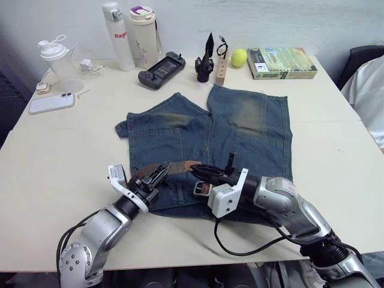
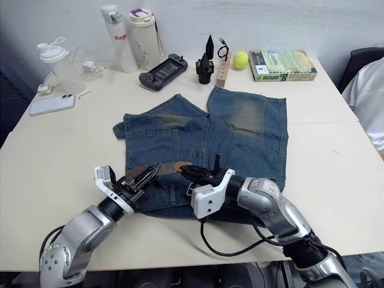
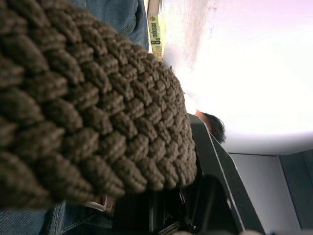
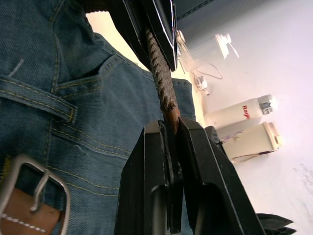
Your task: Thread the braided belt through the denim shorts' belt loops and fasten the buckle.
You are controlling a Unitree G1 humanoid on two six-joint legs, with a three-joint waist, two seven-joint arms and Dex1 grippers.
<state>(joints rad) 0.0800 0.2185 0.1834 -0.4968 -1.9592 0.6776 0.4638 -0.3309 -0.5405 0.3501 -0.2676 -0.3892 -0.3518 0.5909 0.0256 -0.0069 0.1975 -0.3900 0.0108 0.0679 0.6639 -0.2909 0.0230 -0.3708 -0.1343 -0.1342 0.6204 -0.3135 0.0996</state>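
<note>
The denim shorts [image 1: 240,129] lie flat on the table, waistband toward me. A short run of the braided belt [image 1: 177,167] spans between my two grippers just above the waistband. My left gripper [image 1: 159,173] is shut on the woven part. My right gripper [image 1: 196,170] is shut on the belt's tan tip [image 4: 171,119]. The silver buckle [image 4: 32,189] on its tan end rests on the denim beside the right gripper [image 4: 168,132]. A belt loop [image 4: 40,98] lies flat on the waistband close by. The woven strap [image 3: 88,107] sits right against the left wrist camera.
Along the far edge stand two bottles [image 1: 118,36], a shaker cup [image 1: 57,60], a phone [image 1: 51,102], a game controller [image 1: 161,69], a black tool stand [image 1: 205,60], a tennis ball [image 1: 239,57] and a book [image 1: 282,63]. A person's white sleeve [image 1: 369,96] shows at the right.
</note>
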